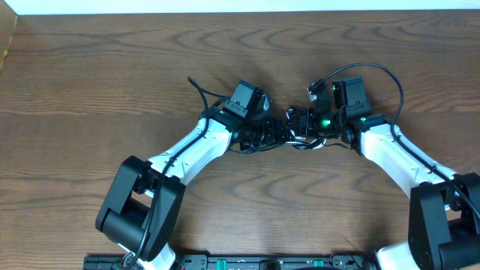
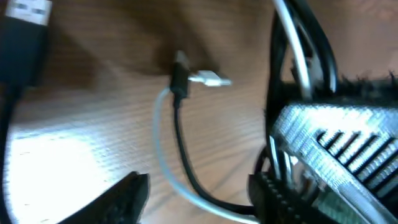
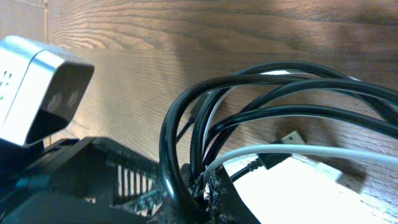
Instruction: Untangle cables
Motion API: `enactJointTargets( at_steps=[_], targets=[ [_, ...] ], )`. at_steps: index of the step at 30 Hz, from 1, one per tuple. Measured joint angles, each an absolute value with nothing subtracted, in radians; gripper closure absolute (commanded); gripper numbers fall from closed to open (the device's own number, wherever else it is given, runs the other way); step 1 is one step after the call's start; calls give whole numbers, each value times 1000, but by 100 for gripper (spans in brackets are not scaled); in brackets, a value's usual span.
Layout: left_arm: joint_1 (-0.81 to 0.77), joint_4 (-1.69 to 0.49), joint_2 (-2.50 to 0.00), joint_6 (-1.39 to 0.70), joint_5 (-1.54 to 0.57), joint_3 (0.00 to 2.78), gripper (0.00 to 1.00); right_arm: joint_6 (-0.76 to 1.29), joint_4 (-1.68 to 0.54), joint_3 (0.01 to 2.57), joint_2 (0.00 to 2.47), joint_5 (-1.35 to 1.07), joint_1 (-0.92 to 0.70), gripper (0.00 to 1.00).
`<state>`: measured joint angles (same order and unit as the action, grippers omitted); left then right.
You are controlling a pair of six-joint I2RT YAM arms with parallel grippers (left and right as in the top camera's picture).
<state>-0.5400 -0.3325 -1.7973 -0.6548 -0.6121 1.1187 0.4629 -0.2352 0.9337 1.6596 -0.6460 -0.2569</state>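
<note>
Here, glossy looped cables on grained tabletop

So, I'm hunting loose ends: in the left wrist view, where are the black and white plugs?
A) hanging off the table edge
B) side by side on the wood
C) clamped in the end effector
B: the black plug and white plug lie together on the table.

This looks like a robot lab: two white robot arms at 6 o'clock reach over a wood bench.
</note>
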Motion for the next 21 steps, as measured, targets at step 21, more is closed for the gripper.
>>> enactJointTargets(
  at_steps=[21],
  targets=[
    [-553,-201,-1800,-469,-1103,1119,92,589,-266,934,1659,-443,-252,99]
  ],
)
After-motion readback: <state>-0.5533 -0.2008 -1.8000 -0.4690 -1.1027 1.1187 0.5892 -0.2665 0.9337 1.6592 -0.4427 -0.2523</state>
